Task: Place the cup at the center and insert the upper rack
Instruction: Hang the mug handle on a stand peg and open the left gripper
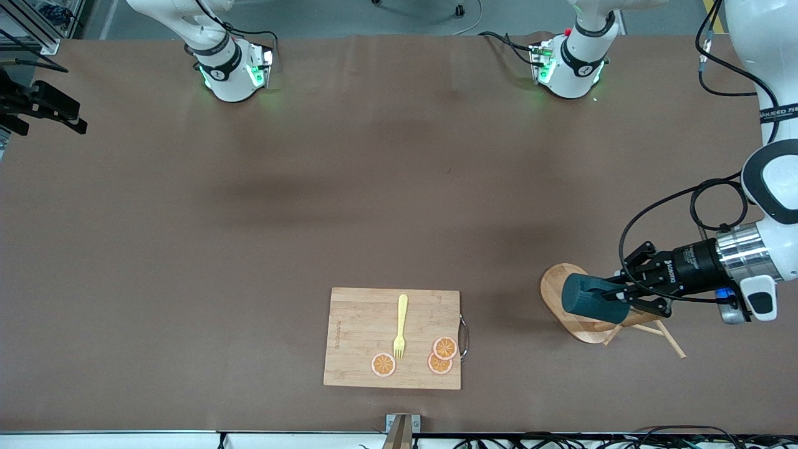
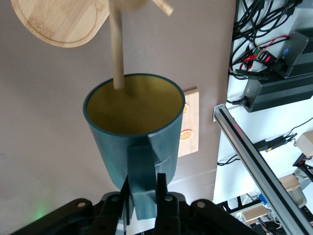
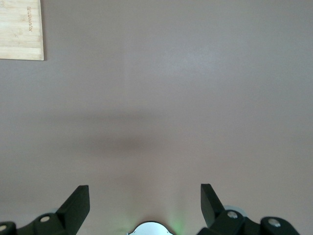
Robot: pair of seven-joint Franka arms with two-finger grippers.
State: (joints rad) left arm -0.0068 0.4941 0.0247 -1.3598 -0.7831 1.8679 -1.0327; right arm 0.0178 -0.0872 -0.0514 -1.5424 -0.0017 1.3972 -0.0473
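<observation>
My left gripper (image 1: 623, 296) is shut on the handle of the dark teal cup (image 1: 589, 298), which it holds on its side well above the table at the left arm's end. In the left wrist view the fingers (image 2: 161, 188) pinch the handle, and the cup (image 2: 110, 152) shows its yellow inside. The upper rack (image 1: 558, 284), a light wooden mug tree, stands upright by the cup. Its oval base (image 2: 58, 19) faces the cup's mouth and one of its pegs (image 2: 116, 49) crosses the rim. My right gripper (image 3: 145, 205) hangs open over bare table, holding nothing.
A rectangular wooden cutting board (image 1: 361, 330) lies near the front edge, with a yellow fork (image 1: 400, 327) and three orange slices (image 1: 444, 347) on it. Black gear (image 1: 43, 106) juts in at the right arm's end. Cables and a metal rail run along the front edge.
</observation>
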